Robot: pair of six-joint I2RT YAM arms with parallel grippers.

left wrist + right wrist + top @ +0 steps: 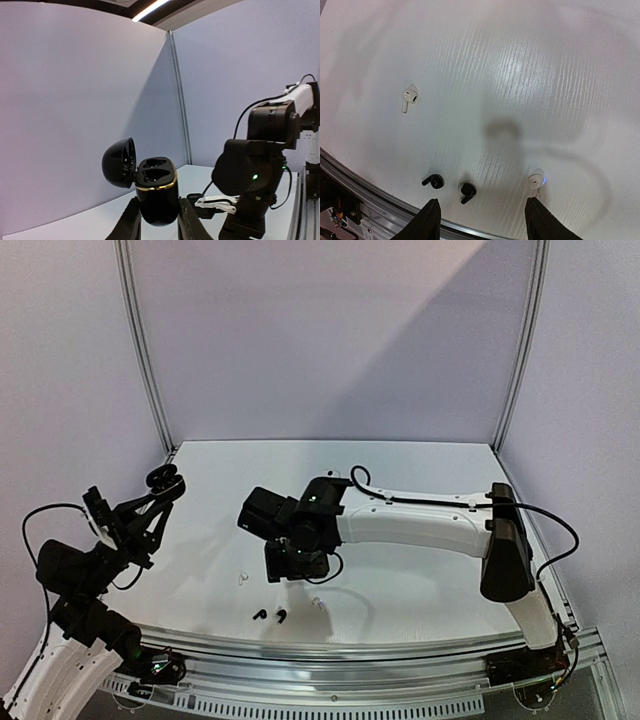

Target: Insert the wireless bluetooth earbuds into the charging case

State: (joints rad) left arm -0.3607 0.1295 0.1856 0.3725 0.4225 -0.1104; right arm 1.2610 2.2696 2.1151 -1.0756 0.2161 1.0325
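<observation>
Where the table (420, 590) meets its near rail (400, 645), a black earbud (434, 181) and a second black earbud (467, 191) lie side by side just inside the edge, near each other but not touching. Right of that pair lies a white earbud (536, 179), flat on the table, with a tiny blue light showing on it. In the right wrist view it sits close to one fingertip (534, 202); can't tell if they touch. A second white earbud (409, 97) lies farther in and off to the left, well apart from the other three, stem pointing toward the near edge.

The right gripper (484, 220) hangs over this group, pointing down. Its fingers are spread wide with nothing between them, so it grips nothing. Its shadow falls on bare table beyond the black pair.

Farther back on the left side, the left gripper (158, 220) is clamped on the charging case (157, 192), which is black and glossy with a gold band at the rim. It is held upright and lifted off the table, with the fingers (131, 225) pressing its lower sides. The lid (120, 162) is hinged open to one side and two wells face up, too dark to tell their contents. From overhead the case is near the table's left edge, well apart from all four earbuds. A plain back wall (330, 340) stands behind.
</observation>
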